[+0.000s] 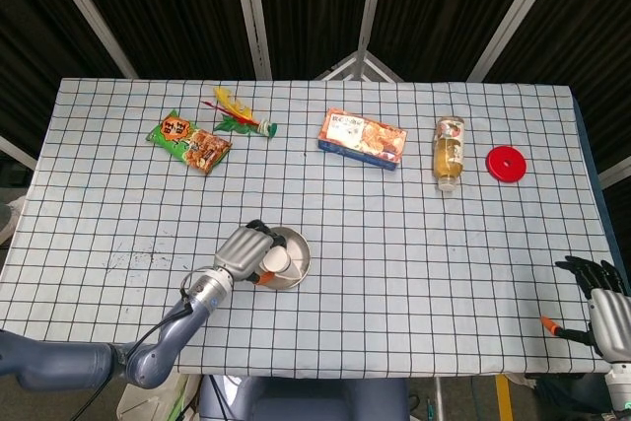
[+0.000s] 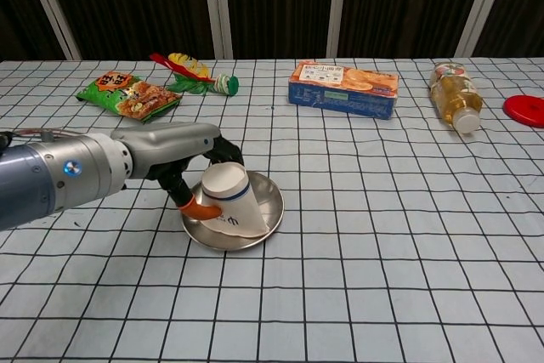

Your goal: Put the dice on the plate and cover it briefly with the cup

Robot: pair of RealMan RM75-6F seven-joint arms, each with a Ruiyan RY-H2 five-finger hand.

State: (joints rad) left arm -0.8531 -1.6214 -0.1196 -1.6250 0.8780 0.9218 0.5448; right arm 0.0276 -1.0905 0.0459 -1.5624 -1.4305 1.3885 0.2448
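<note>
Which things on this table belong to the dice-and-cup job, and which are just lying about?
Job: paper cup, tilted on the metal plate, held by the left hand. The dice is not visible.

Lying about: snack bag, feathered shuttlecock, biscuit box, bottle, red lid. The right hand idles at the table edge.
</note>
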